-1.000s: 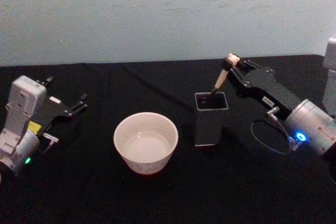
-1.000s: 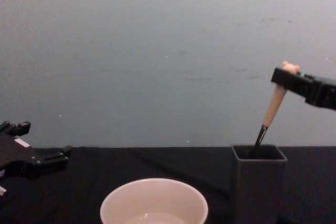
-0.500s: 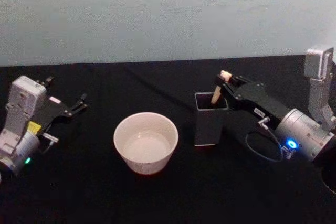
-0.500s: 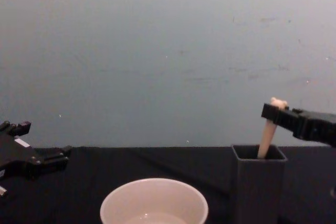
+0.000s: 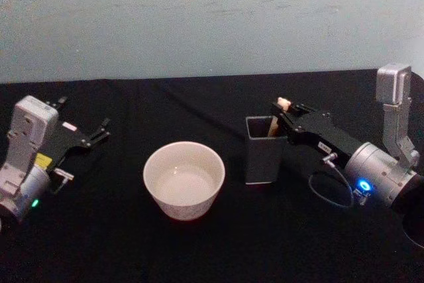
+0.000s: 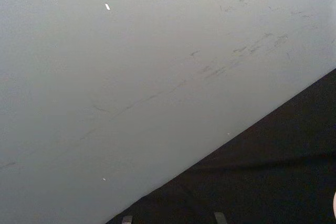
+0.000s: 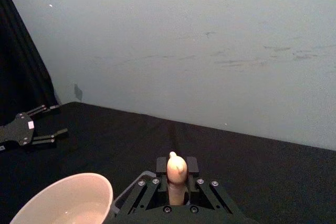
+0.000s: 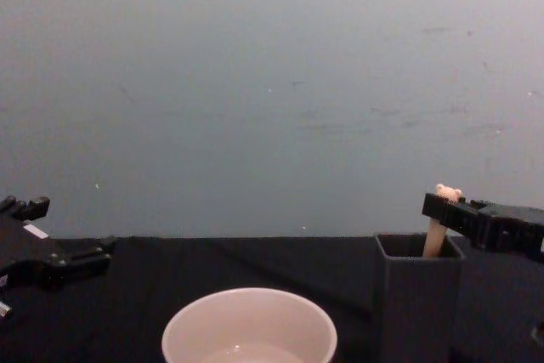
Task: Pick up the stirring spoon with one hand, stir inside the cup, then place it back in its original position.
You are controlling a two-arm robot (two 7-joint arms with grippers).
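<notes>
Chest view — stirring spoon [image 8: 440,220] (upright) in right gripper [image 8: 435,207]

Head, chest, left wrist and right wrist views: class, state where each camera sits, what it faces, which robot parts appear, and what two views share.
Head: high, looking down at the cup, dark holder, left gripper and right gripper.
Chest: low, looking across the table; both grippers enter at the edges.
Left wrist: on the parked left arm, facing the wall.
Right wrist: looks along its fingers, shut on the stirring spoon.
Shared: head, chest and right wrist views show cup and spoon.
</notes>
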